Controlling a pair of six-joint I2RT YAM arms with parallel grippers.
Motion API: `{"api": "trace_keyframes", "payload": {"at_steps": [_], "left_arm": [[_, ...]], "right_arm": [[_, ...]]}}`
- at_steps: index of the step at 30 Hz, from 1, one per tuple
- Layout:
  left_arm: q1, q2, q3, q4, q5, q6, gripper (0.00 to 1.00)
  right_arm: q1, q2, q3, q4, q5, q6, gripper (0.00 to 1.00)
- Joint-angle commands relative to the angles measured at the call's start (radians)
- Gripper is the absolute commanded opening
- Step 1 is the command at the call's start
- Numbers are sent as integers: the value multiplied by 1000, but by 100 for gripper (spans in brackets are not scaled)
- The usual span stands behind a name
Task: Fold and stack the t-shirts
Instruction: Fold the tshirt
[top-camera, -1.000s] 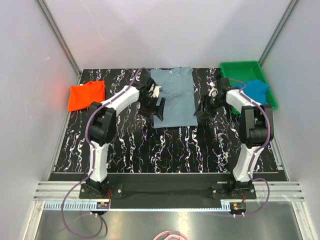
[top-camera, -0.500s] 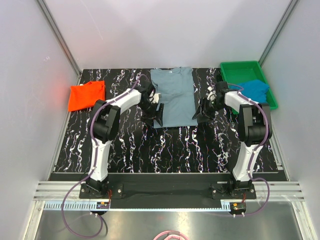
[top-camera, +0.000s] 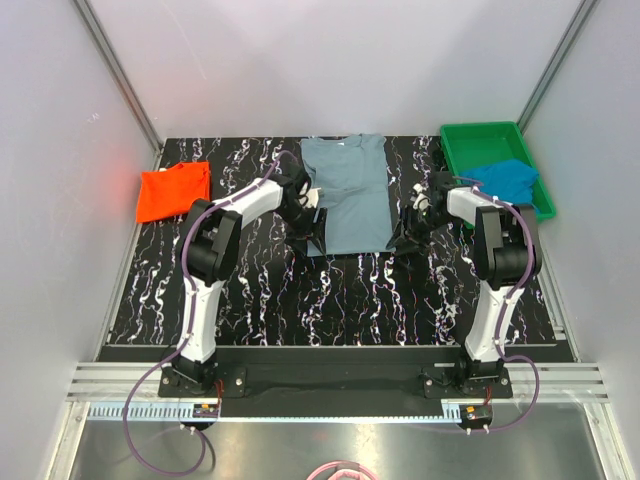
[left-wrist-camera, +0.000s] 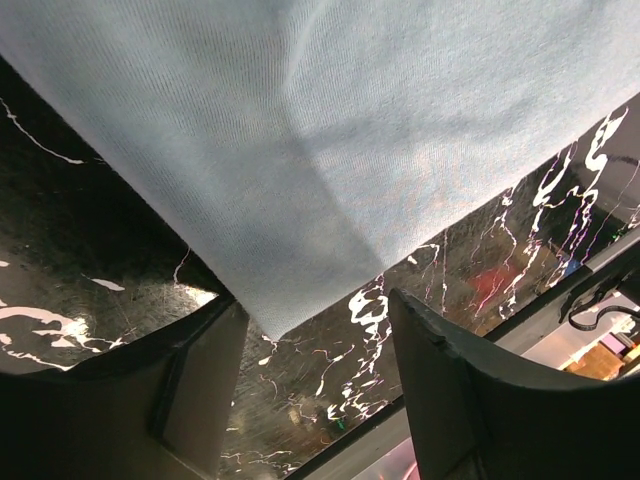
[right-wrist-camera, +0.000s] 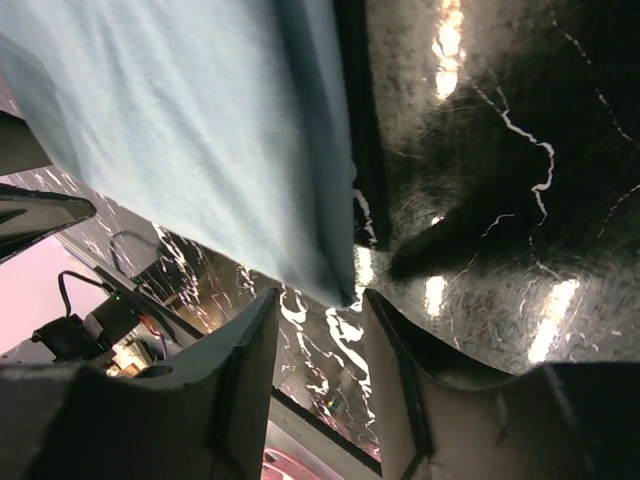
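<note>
Both my grippers stood open at the near corners of the grey-blue shirt (top-camera: 348, 190): left gripper (left-wrist-camera: 315, 320) at seven o'clock, right gripper (right-wrist-camera: 320, 300) at five, cloth between their fingers (left-wrist-camera: 480, 400).

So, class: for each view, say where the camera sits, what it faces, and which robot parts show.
Top external: above and behind the bases, looking down on the table; both arms show whole.
Left wrist: on the left arm, facing the grey-blue t-shirt corner; fingers of the left tool frame it.
Right wrist: on the right arm, facing the shirt's other near corner; fingers of the right tool show.
Shared: both wrist views hold that t-shirt's near hem.
</note>
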Motion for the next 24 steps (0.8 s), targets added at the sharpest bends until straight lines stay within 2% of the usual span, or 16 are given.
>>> {"api": "trace_keyframes", "payload": {"at_steps": [1, 7, 15, 16, 19, 20, 21, 22, 23, 24], "left_arm": [[-4, 13, -17, 17, 18, -1, 63], [-4, 1, -34, 20, 23, 3, 56], [-4, -7, -37, 17, 9, 8, 54], [-4, -4, -35, 15, 9, 11, 49], [-4, 7, -32, 18, 12, 12, 39], [-4, 8, -32, 18, 12, 14, 35], [-4, 10, -31, 17, 12, 15, 29], [-4, 10, -28, 14, 14, 15, 25], [-4, 7, -28, 9, 12, 17, 11], [-4, 4, -26, 6, 11, 17, 2]], "right_arm": [[10, 15, -12, 8, -4, -17, 45], [19, 36, 9, 23, -19, -17, 35], [21, 52, 34, 46, -2, -8, 35], [21, 53, 35, 51, -2, -9, 34], [21, 59, 49, 61, -5, -12, 21], [21, 62, 52, 61, -4, -14, 15], [21, 62, 63, 60, -2, -18, 4], [21, 56, 67, 55, -1, -22, 0], [21, 52, 73, 43, 1, -23, 0], [21, 44, 87, 32, 2, -38, 0]]}}
